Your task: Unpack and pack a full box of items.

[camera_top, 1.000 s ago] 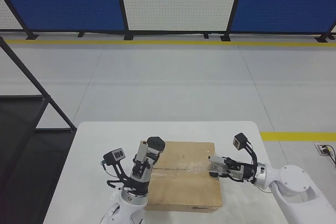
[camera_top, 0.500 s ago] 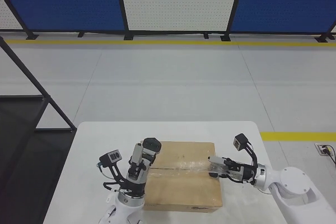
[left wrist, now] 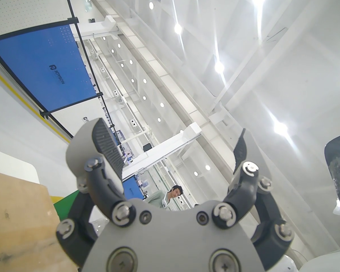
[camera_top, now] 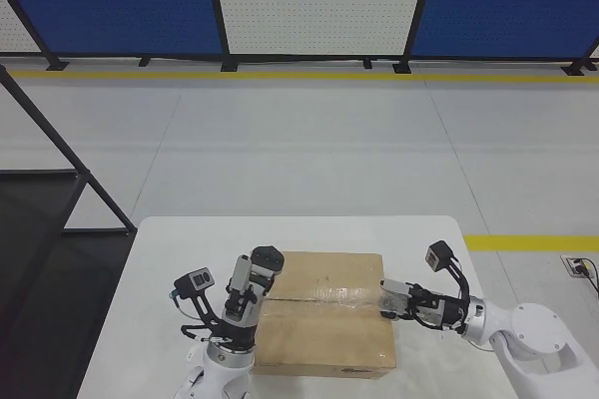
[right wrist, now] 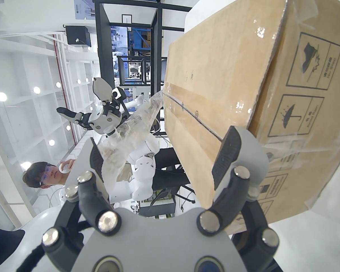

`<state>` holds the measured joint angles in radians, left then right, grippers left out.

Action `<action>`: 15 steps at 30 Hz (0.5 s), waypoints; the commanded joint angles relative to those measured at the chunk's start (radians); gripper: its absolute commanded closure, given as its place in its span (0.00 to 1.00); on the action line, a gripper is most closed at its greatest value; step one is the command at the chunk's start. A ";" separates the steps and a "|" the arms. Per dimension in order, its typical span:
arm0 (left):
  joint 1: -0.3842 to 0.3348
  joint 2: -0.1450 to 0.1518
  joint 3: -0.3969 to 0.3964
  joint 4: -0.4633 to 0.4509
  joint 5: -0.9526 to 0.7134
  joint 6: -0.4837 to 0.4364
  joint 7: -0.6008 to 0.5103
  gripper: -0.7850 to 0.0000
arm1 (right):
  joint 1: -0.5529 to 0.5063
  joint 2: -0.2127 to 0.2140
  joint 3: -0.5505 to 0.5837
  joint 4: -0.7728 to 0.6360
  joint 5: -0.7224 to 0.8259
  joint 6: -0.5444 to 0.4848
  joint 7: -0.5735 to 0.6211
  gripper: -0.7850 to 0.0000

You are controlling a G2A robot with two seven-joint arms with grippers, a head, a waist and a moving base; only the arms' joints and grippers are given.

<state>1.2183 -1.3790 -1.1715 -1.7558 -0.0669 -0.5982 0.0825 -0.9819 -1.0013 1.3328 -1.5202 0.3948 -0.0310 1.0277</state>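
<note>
Flanking one taped cardboard box (camera_top: 324,314) on one table (camera_top: 160,289), left gripper (left wrist: 170,131) and right gripper (right wrist: 161,140) both gape.

one brown rectangular cardboard box (camera_top: 324,319), one crumpled strip of clear plastic packing tape (right wrist: 130,125), one white round-cornered table (camera_top: 160,299), one black metal rack (camera_top: 40,199), and two grey-fingered grippers: left gripper (left wrist: 172,142), right gripper (right wrist: 161,142)

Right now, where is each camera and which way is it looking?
Top view: high on the robot, looking down at the box; left gripper and right gripper show.
Left wrist view: faces up at the ceiling; open left gripper shows.
Right wrist view: faces the box's taped seam; open right gripper shows.
All share the box.
</note>
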 commanded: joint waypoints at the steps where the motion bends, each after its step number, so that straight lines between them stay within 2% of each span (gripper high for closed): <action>1: 0.000 -0.001 -0.001 0.000 0.001 0.000 -0.001 0.00 | -0.007 0.001 0.003 -0.006 0.009 0.000 0.011 0.00; 15: 0.010 -0.011 -0.003 -0.002 0.016 0.005 -0.010 0.00 | -0.033 0.009 0.033 0.019 0.070 -0.003 0.074 0.00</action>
<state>1.2277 -1.3898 -1.1740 -1.7573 -0.0515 -0.5934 0.0730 -1.0139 -0.9920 1.3652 -1.5017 0.4618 -0.0343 1.0992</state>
